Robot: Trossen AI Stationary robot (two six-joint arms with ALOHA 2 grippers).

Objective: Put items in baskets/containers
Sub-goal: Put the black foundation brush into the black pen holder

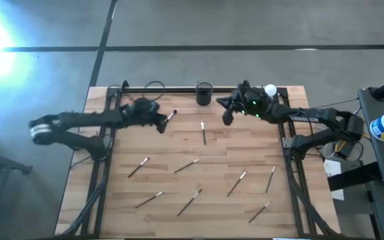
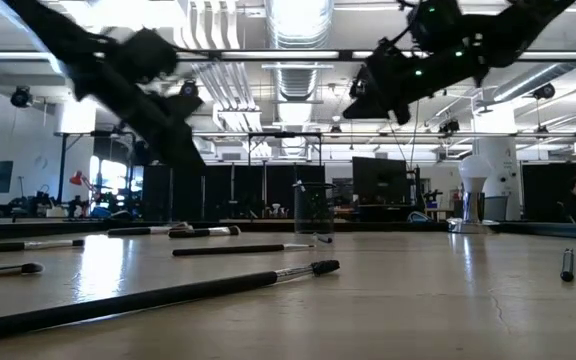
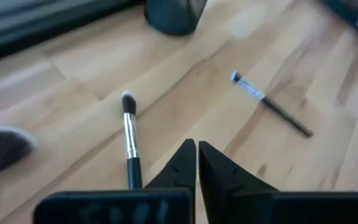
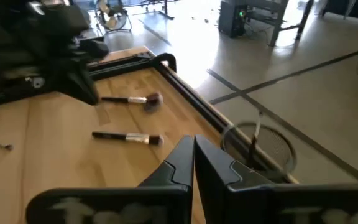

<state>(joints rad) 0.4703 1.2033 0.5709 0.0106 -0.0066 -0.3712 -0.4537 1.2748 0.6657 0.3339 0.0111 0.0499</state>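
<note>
We see the small black cylindrical cup standing upright at the far edge of the pale wooden plank table, between the two claws and just beside the right gripper. In the right wrist view the cup's round rim sits close past the fingertips, with one thin stick standing in it.

Right gripper: fingers pinched together, nothing between them, raised off the table. Left gripper: fingers also closed to a narrow slit, empty, raised on the cup's other side.

Just past the left gripper's tips lies a dark-handled brush with a silvery ferrule and fluffy round head; from the left wrist it shows right beside the fingers, not touching. A second thin dark brush with a pale tip lies between the claws, near the cup, well clear of both.

The other thin brushes are scattered flat across the near half of the table, well apart from both claws. Nothing lies between the right claw and the cup.

A white ball sits at the far edge behind the right arm.
</note>
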